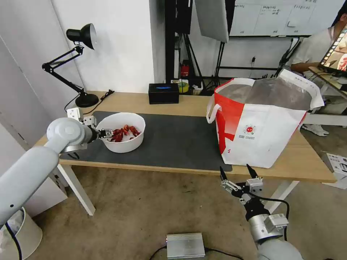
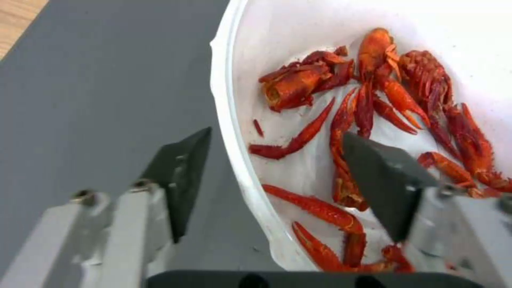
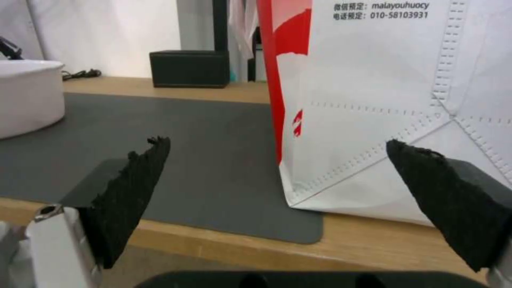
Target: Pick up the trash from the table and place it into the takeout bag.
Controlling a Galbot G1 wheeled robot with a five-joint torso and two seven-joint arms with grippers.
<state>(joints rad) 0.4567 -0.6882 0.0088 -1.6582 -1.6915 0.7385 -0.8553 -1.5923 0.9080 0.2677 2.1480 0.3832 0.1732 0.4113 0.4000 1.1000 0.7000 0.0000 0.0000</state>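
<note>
A white round bowl [image 1: 123, 146] of red crayfish shells [image 2: 373, 92] stands on the dark grey mat [image 1: 180, 137] at the left of the table [image 1: 188, 103]. My left gripper [image 1: 105, 133] is open at the bowl's near-left rim [image 2: 224, 100]. One finger [image 2: 181, 172] is outside the wall and the other [image 2: 384, 180] is inside over the shells. The takeout bag [image 1: 264, 126] stands upright and open at the right of the table. My right gripper [image 1: 235, 169] hangs open and holds nothing, just above the table's front edge, facing the bag's lower corner [image 3: 373, 100].
A black tissue box [image 1: 163, 93] sits at the back middle of the table and a black desk lamp [image 1: 77, 65] at the back left. On the floor lie a silver box [image 1: 185, 245] and, at the far left, a white bin [image 1: 21, 234].
</note>
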